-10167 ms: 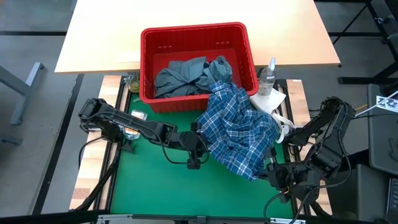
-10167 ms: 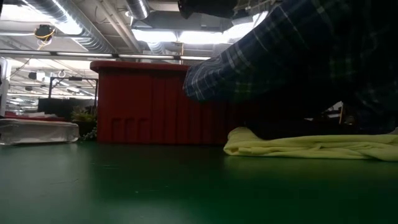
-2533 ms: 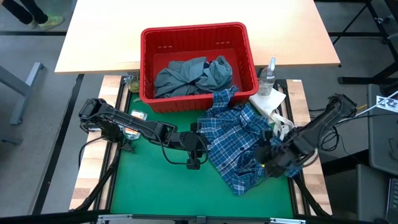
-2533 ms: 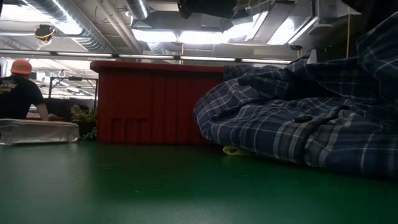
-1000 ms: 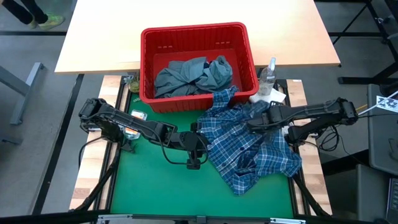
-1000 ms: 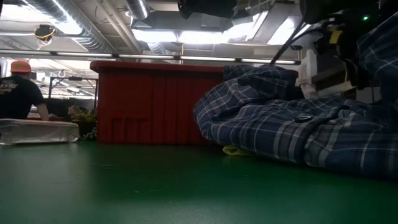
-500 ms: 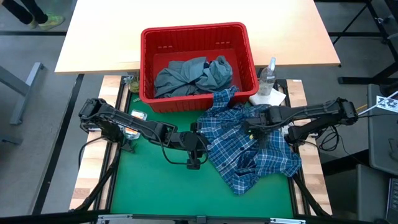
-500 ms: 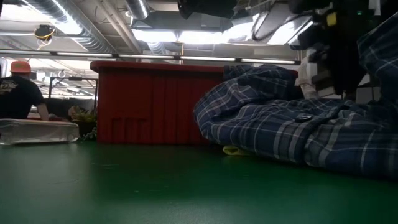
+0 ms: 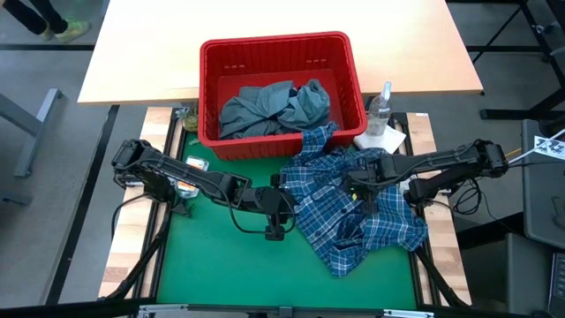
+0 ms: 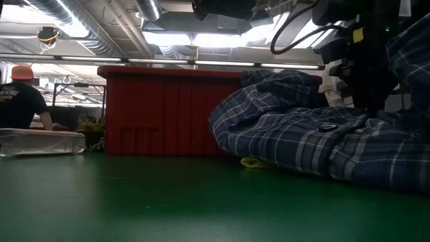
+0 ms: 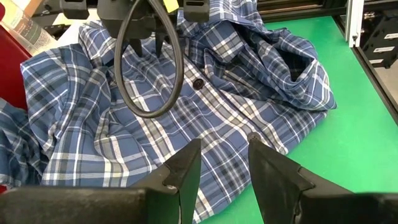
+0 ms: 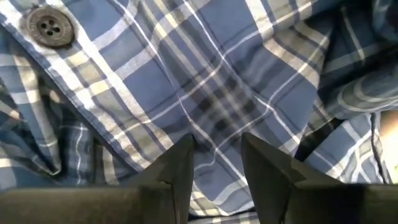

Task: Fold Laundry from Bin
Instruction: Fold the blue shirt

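Observation:
The blue-white plaid shirt (image 9: 353, 221) lies crumpled on the green mat (image 9: 229, 265), its far end against the red bin (image 9: 275, 42). Grey-blue laundry (image 9: 274, 106) lies inside the bin. A bit of a yellow garment (image 10: 254, 162) shows under the shirt. My right gripper (image 9: 356, 190) stands open over the middle of the shirt, pointing down, its fingertips (image 12: 186, 146) close above the cloth beside the button strip (image 11: 198, 83). My left gripper (image 11: 224, 162) is open at the shirt's left edge, holding nothing. My right gripper comes at the plaid shirt's front from above, fingers pointing down next to the button strip. Whether the fingertips touch the cloth I cannot tell.
A clear spray bottle (image 9: 381, 104) and a white paper towel (image 9: 384, 141) stand at the bin's right. Bare green mat lies to the near left of the shirt. A person (image 10: 17, 101) is in the room behind the table.
My right gripper has shifted only slightly over the middle of the plaid shirt. The shirt has stayed as it lay.

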`<state>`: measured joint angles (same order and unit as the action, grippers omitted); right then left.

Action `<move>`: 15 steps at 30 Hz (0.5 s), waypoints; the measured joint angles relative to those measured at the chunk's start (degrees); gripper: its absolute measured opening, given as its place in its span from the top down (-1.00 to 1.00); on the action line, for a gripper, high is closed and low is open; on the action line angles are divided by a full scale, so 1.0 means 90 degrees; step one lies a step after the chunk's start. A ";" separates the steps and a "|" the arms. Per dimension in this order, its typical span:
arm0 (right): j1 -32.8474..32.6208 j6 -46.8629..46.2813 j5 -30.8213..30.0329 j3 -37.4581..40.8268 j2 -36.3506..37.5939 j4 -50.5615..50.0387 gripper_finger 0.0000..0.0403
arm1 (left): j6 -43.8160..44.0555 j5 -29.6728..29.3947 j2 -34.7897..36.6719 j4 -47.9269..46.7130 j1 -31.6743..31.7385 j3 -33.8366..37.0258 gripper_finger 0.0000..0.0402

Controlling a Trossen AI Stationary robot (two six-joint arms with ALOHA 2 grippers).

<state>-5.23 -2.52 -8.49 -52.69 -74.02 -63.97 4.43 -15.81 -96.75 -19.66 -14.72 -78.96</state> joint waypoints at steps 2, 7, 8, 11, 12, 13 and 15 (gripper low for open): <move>0.0000 0.0000 -0.0001 0.0000 -0.0013 -0.0002 0.34 | 0.0002 0.0000 0.0000 0.0000 0.0000 0.0000 0.36; 0.0000 0.0000 0.0000 0.0000 -0.0022 -0.0007 0.34 | 0.0002 0.0000 0.0000 0.0000 0.0000 0.0000 0.36; 0.0000 0.0000 0.0000 0.0000 -0.0022 -0.0004 0.34 | 0.0001 0.0000 0.0000 0.0000 0.0000 0.0000 0.36; 0.0000 0.0002 0.0011 0.0000 -0.0022 -0.0004 0.43 | 0.0000 0.0000 0.0000 0.0000 0.0001 0.0000 0.36; 0.0000 0.0002 0.0014 0.0000 -0.0022 -0.0003 0.47 | 0.0000 0.0000 0.0000 0.0000 0.0000 0.0000 0.36; 0.0000 0.0004 0.0015 0.0000 -0.0022 0.0001 0.53 | -0.0001 0.0000 0.0000 0.0000 0.0001 0.0000 0.36; 0.0000 0.0007 0.0010 -0.0002 -0.0022 0.0001 0.67 | 0.0000 0.0000 0.0000 0.0000 0.0001 0.0000 0.36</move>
<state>-5.23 -2.46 -8.40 -52.71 -74.22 -63.96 4.43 -15.81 -96.75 -19.66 -14.71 -78.96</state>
